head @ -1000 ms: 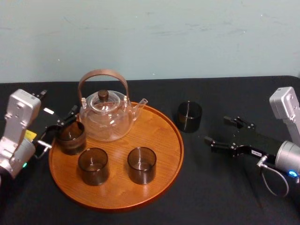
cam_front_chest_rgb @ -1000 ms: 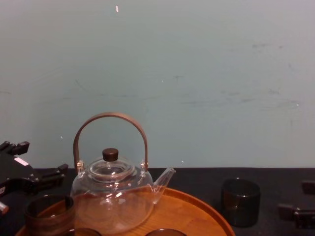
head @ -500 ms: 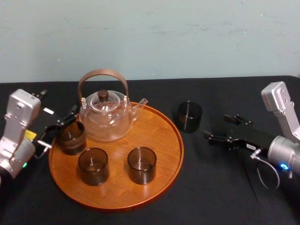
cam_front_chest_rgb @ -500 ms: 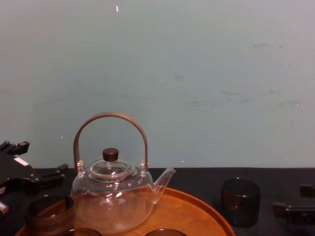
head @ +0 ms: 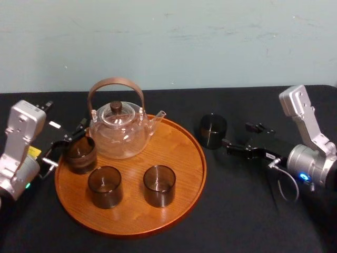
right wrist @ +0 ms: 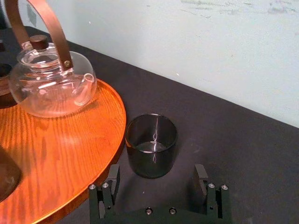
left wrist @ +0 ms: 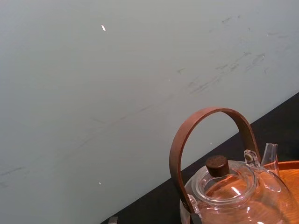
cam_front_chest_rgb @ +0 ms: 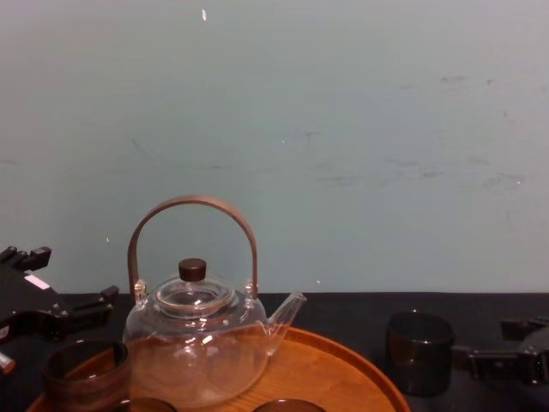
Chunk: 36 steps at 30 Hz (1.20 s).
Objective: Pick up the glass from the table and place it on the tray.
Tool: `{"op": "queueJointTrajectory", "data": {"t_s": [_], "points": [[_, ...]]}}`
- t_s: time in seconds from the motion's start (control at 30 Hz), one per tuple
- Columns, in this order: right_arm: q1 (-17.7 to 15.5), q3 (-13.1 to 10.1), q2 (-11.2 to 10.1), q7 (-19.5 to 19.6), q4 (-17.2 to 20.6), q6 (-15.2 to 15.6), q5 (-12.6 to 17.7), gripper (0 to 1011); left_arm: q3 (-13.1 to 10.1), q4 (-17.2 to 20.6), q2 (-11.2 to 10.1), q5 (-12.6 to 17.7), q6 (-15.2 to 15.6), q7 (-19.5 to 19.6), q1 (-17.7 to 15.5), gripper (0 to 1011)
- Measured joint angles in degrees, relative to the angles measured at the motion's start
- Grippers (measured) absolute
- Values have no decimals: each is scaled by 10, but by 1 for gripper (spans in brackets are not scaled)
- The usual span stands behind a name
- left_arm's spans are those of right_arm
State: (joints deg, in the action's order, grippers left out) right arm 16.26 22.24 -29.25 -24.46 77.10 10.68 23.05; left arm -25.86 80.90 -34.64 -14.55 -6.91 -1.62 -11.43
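A dark smoky glass (head: 212, 130) (right wrist: 151, 144) (cam_front_chest_rgb: 419, 352) stands upright on the black table (head: 247, 216), just off the right rim of the round wooden tray (head: 181, 153) (right wrist: 70, 140) (cam_front_chest_rgb: 347, 369). My right gripper (head: 237, 135) (right wrist: 157, 169) (cam_front_chest_rgb: 493, 345) hovers low at the glass's right side. It is open, its fingertips (right wrist: 113, 173) reach about level with the glass's near side without touching it, and nothing is between them. My left gripper (head: 68, 143) (cam_front_chest_rgb: 64, 279) rests open at the tray's left edge.
On the tray stand a clear glass teapot (head: 118, 129) (left wrist: 233, 186) (right wrist: 51, 84) with a brown hoop handle and three dark glasses (head: 80, 154) (head: 105, 186) (head: 159, 185). The leftmost glass sits right by my left gripper. A pale wall closes the back.
My right gripper has slid left across the table toward the glass, staying open. The left arm, tray and glasses have not moved.
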Motion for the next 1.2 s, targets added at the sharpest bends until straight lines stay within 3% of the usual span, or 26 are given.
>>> {"op": "queueJointTrajectory", "data": {"t_s": [0.3, 1.2], "points": [[27, 8, 25, -1, -38, 1, -22, 1002, 0, 0, 0, 0, 0, 0, 0, 1001], [68, 20, 71, -3, -94, -3, -68, 1002, 0, 0, 0, 0, 0, 0, 0, 1001]]}}
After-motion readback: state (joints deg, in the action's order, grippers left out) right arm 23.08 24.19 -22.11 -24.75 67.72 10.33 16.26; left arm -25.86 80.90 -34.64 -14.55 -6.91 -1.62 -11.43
